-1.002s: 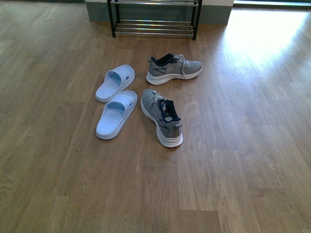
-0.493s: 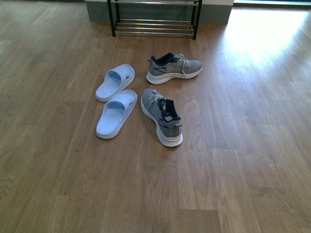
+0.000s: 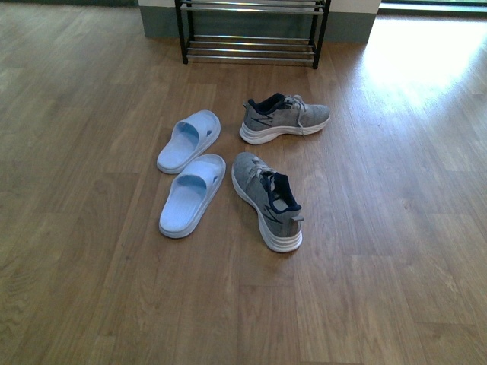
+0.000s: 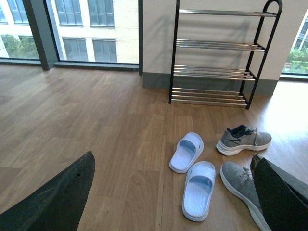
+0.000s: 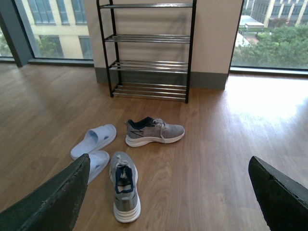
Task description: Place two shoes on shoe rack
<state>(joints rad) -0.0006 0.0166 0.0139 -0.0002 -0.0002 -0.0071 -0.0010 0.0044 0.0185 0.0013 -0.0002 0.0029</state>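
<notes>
Two grey knit sneakers lie on the wooden floor. The near shoe point(image 3: 268, 199) points its toe towards the rack, and the far shoe point(image 3: 284, 119) lies sideways behind it. The black shoe rack point(image 3: 251, 47) with chrome bars stands against the wall beyond them, its tiers bare point(image 4: 214, 45). My left gripper point(image 4: 173, 161) hangs open above the floor, its one finger point(image 4: 281, 197) covering part of the near shoe point(image 4: 239, 180). My right gripper point(image 5: 169, 159) is open too, with the near shoe point(image 5: 124, 185) and far shoe point(image 5: 154, 131) on the floor beyond it. Neither arm shows in the front view.
A pair of pale blue slippers point(image 3: 189, 140) point(image 3: 192, 194) lies just left of the sneakers. Large windows point(image 4: 91, 29) run along the wall on both sides of the rack. Bright sunlight falls on the floor at the right point(image 3: 426, 61).
In the front view the shoes, slippers and rack have shifted down and to the right, and a little more of the rack shows. The shoes lie as before relative to each other.
</notes>
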